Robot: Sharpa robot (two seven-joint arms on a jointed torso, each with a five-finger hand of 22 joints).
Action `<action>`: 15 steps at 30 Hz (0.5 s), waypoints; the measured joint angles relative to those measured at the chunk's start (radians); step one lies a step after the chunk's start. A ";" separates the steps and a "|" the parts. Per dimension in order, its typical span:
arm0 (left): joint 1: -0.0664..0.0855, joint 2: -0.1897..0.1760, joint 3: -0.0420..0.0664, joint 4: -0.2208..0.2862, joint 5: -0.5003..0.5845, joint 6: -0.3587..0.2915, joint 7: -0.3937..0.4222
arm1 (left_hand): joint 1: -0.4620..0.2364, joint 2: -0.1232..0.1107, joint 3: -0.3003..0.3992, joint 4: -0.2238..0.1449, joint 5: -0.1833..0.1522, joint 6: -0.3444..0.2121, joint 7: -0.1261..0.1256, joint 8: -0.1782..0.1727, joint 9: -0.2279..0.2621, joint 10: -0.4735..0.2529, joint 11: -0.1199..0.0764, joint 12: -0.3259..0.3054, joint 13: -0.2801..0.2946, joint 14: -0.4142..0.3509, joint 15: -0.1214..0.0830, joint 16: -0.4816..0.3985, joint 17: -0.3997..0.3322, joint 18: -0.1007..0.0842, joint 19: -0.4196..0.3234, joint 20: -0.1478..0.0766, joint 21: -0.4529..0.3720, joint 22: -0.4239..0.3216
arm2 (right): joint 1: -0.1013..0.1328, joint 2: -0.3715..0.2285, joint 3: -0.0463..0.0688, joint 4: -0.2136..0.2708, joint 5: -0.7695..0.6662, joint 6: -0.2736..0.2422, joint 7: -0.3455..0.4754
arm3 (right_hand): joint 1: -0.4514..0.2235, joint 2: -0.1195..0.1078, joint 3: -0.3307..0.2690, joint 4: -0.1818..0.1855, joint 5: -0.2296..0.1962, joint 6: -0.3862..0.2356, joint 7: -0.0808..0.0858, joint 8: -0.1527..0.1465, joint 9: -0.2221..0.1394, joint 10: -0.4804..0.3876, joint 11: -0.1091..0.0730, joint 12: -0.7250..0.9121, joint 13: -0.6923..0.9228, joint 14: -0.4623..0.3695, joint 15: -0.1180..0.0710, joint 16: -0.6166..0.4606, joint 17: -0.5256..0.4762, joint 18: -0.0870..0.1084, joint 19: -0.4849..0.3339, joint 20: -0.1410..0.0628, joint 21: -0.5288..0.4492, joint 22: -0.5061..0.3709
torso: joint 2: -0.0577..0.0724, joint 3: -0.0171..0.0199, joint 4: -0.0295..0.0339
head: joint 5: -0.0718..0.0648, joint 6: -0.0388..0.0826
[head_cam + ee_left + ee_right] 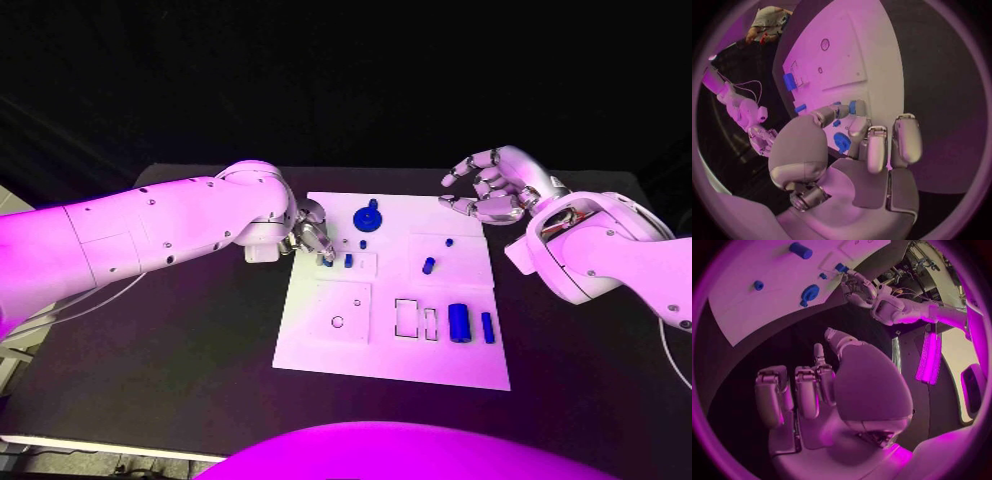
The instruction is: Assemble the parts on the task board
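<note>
Left robot hand (315, 238) sits over the left edge of the white board (325, 345), toward its far end. Fingertips point down at a small blue peg (348, 261) near that edge. In the left wrist view the thumb and a finger close around a small blue piece (852, 107); I judge the peg is pinched, probably to lift it or seat it in a hole, though whether it is clear of the board cannot be told. The other fingers are only loosely curled.

On the board, left to right: a round recess (338, 322) in the near-left square panel; a blue disc with a knob (366, 216) at the far edge; a tiny blue stud (362, 243) just nearer than the disc; two empty rectangular slots (417, 319) in the middle; a short blue peg (428, 265); a small blue dot (449, 241); a large blue cylinder (459, 322) and a slimmer blue bar (488, 327) lying side by side near the right edge. Most parts look unassembled, so the task is likely early.

Right robot hand (490, 187) hovers off the board's far right corner, above the bench (173, 370), fingers apart and curled, holding nothing. Likely parked out of the way while the left one works.

The bench is black and matte; the board lies centred on it. The room behind is dark. Cables and a stand show in the right wrist view.
</note>
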 measured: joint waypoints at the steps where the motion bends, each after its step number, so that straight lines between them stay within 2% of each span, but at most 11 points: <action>1: 0.000 0.001 0.000 -0.001 0.001 0.000 0.000 | 0.000 0.000 0.000 0.000 -0.003 0.000 0.000 0.000 0.000 0.000 0.000 0.000 0.000 0.000 0.000 0.000 0.000 0.000 0.000 0.000 0.000 0.000 | 0.000 0.000 0.000 0.000 0.000 0.000 0.000 | 0.000 0.000 0.000 0.000 0.000 0.000 0.000 0.000 0.000 0.000 0.000 0.000 0.000 0.000 0.000 0.000 0.000 0.000 0.000 0.000 0.000 0.000 | 0.000 0.0000 0.0000 | 0.000 0.000; 15: -0.002 0.019 -0.002 -0.021 0.008 0.000 -0.004 | -0.005 0.006 0.000 0.000 -0.011 0.014 -0.011 0.003 0.000 0.002 0.002 0.000 -0.008 0.000 0.000 0.000 0.000 0.000 0.000 0.000 0.000 0.000 | 0.000 -0.001 0.000 0.002 0.000 0.000 0.000 | 0.000 0.000 0.000 0.000 0.000 0.000 0.000 0.000 0.001 0.000 0.000 0.000 0.000 0.000 0.000 0.000 0.000 0.000 0.000 0.000 0.000 0.000 | 0.001 -0.0001 -0.0004 | -0.002 0.002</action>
